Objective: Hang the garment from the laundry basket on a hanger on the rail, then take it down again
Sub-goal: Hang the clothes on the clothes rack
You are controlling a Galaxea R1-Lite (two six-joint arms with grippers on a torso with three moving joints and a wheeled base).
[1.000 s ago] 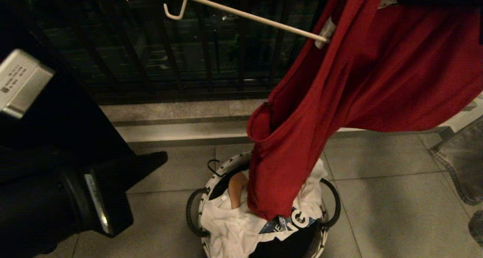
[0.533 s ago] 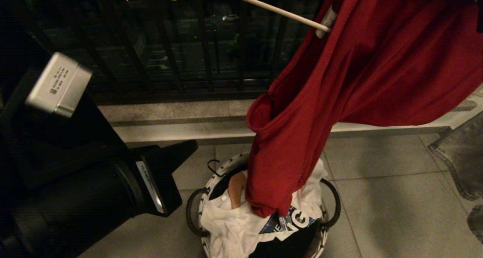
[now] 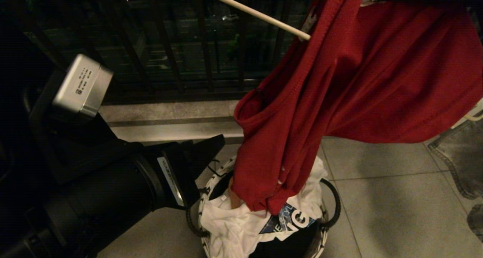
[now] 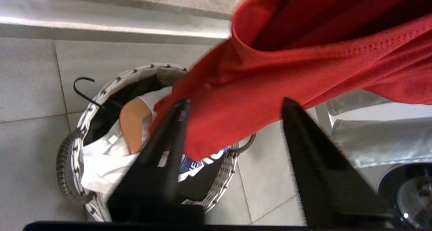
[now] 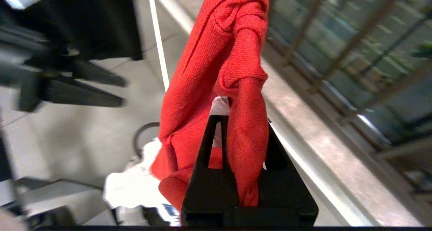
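Note:
The red garment (image 3: 377, 80) hangs from the upper right, its lower end drooping onto the clothes in the laundry basket (image 3: 206, 197). The hanger (image 3: 249, 11), a thin white bar, slants from the top into the garment's neck. My right gripper (image 5: 221, 104) is shut on a bunched fold of the garment (image 5: 243, 89) by its white label; it is mostly out of the head view. The left gripper (image 4: 234, 104) stands open, low beside the basket, its fingertips (image 4: 182, 106) at the garment's hanging sleeve (image 4: 270, 82). No cloth is pinched between them.
A white T-shirt (image 3: 234, 228), a black printed one (image 3: 294, 222) and a wooden hanger (image 4: 133, 123) with a black hook lie in the basket. Dark railing bars (image 3: 203, 62) and a concrete kerb (image 3: 169, 122) stand behind. Grey jeans (image 3: 460, 163) hang at the right.
My left arm has swung in from the left toward the garment and the basket. The hanger bar has shifted up and left, and the garment's lower end has shifted slightly left on the basket's clothes.

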